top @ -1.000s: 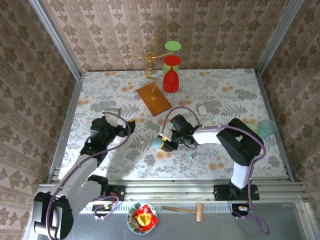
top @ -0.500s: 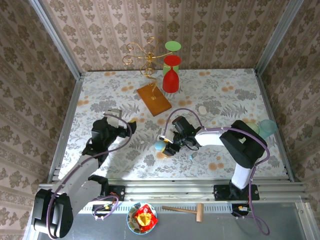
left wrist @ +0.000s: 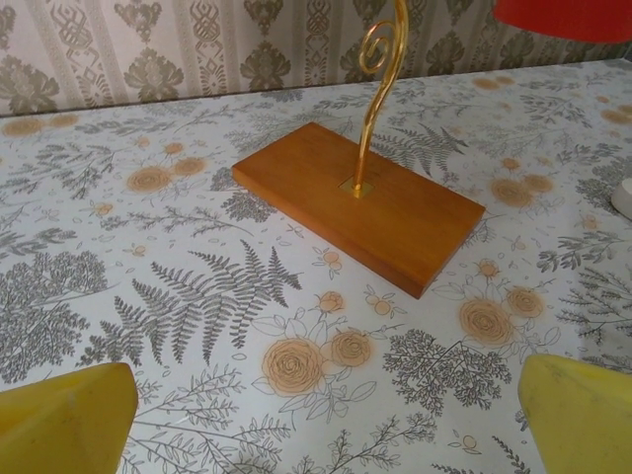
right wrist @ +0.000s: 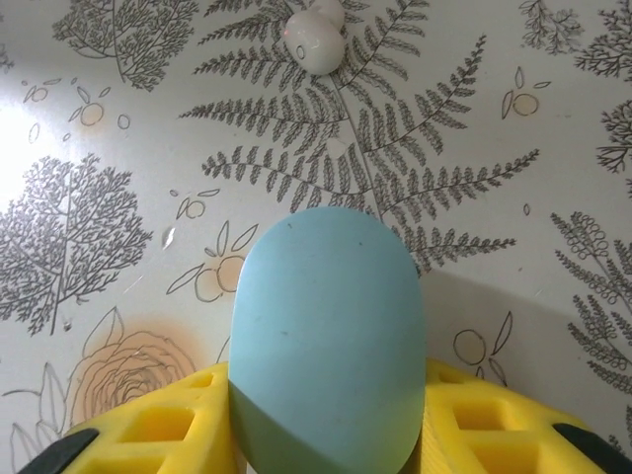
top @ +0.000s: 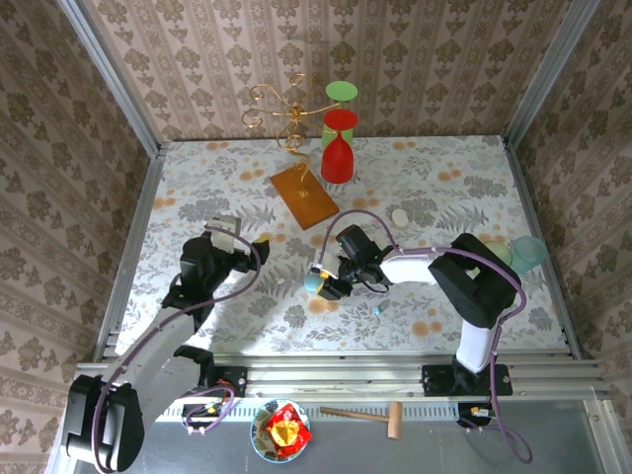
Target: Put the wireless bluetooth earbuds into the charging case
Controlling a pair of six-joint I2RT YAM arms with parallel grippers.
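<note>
Right end effector (right wrist: 326, 420) grips the light blue charging case (right wrist: 326, 326), likely steadying it for the white earbuds (right wrist: 314, 38) at twelve o'clock. Left end effector (left wrist: 323, 420) hangs open, free to fetch.

Three walls (top: 415, 59), papered in a beige-and-brown damask pattern, close in the bench (top: 454, 188). Its pale covering is printed with grey ferns and orange flowers (crisp in the left wrist view). Grey metal posts (top: 117, 84) run up the corners, and a slotted aluminium rail (top: 346, 375) edges the near side.
</note>
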